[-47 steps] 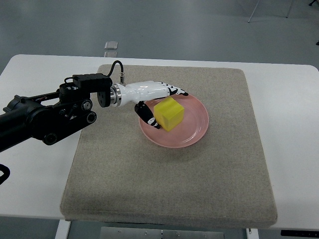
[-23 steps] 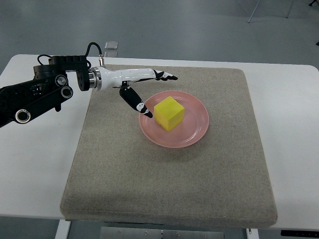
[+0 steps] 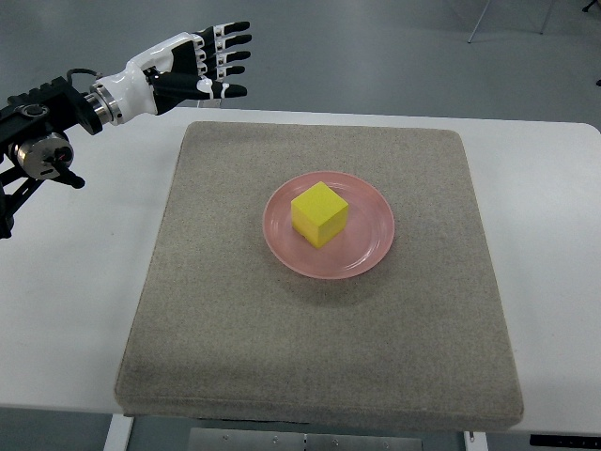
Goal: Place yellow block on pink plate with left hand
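A yellow block (image 3: 319, 214) sits on the pink plate (image 3: 368, 250) in the middle of the grey mat (image 3: 319, 357). My left hand (image 3: 202, 64) is raised at the far left, above the table's back edge and well away from the plate. Its fingers (image 3: 228, 54) are spread and hold nothing. The left arm (image 3: 47, 122) comes in from the left edge. The right arm is out of view.
The grey mat lies on a white table (image 3: 66, 282). Grey floor shows beyond the table's back edge.
My left hand has let go of the yellow block, pulled back to the upper left and risen away from the plate. The block stays on the plate.
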{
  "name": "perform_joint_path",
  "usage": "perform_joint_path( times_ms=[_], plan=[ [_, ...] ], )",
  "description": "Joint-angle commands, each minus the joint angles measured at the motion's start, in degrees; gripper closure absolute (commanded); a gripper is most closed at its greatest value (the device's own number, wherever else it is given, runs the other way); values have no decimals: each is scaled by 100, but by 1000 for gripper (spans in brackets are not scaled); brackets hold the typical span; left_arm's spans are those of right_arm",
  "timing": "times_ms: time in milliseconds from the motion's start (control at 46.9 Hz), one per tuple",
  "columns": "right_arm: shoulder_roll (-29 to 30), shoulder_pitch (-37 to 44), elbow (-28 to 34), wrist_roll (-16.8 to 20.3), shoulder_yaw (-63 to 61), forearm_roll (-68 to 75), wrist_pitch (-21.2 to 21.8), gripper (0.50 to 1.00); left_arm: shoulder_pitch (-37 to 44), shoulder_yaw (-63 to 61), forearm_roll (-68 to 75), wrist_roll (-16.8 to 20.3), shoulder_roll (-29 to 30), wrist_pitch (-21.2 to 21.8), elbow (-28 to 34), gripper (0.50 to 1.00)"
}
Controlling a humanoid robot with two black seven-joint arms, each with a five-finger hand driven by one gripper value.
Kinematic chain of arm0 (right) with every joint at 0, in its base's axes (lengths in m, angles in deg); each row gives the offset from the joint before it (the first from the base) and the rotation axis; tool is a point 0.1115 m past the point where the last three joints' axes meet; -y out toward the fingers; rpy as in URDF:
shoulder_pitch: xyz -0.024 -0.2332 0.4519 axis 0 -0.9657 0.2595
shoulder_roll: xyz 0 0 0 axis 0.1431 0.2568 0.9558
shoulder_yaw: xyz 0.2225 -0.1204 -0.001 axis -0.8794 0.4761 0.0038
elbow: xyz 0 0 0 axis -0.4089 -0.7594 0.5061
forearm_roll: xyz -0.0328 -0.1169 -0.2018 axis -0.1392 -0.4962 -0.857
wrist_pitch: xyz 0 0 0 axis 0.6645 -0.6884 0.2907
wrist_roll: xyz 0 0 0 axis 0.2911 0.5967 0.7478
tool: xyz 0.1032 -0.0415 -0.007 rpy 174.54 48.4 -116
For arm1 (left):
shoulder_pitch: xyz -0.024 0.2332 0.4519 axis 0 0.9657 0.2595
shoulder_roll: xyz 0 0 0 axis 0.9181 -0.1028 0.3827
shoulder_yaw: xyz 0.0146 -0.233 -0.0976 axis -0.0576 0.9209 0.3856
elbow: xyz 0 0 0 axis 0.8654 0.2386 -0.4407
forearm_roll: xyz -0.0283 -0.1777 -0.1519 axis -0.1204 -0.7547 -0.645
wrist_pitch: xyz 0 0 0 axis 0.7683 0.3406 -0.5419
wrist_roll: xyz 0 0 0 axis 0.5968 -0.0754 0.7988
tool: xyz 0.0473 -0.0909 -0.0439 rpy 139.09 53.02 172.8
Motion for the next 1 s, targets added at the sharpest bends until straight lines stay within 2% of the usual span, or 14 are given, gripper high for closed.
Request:
perform_joint_path(
  times_ms=[0, 149, 256, 384, 533, 619, 789, 981],
  plan=[
    [0, 0, -2, 0, 0, 0, 0, 576, 9, 27, -166, -3, 1, -14, 215, 504],
    [0, 0, -2, 0, 0, 0, 0, 576, 176, 45, -930, -82, 19, -101, 356, 504],
    [0, 0, -2, 0, 0, 0, 0, 576, 255, 44, -1440, -283, 80, -487, 540, 504],
    [0, 0, -2, 0, 0, 0, 0, 576, 308, 62, -2213, -916, 89, -840, 927, 504],
    [0, 0, -2, 0, 0, 0, 0, 576, 361, 62, -3496, -1935, 36, -822, 1165, 504],
    [0, 0, -2, 0, 0, 0, 0, 576, 361, 62, -4112, -2244, 36, -822, 1174, 504],
    [0, 0, 7, 0, 0, 0, 0, 576, 396, 62, -4693, -2525, 36, -849, 1130, 504],
    [0, 0, 7, 0, -9, 9, 0, 576, 492, 71, -4746, -2552, 19, -866, 1059, 504]
  ],
)
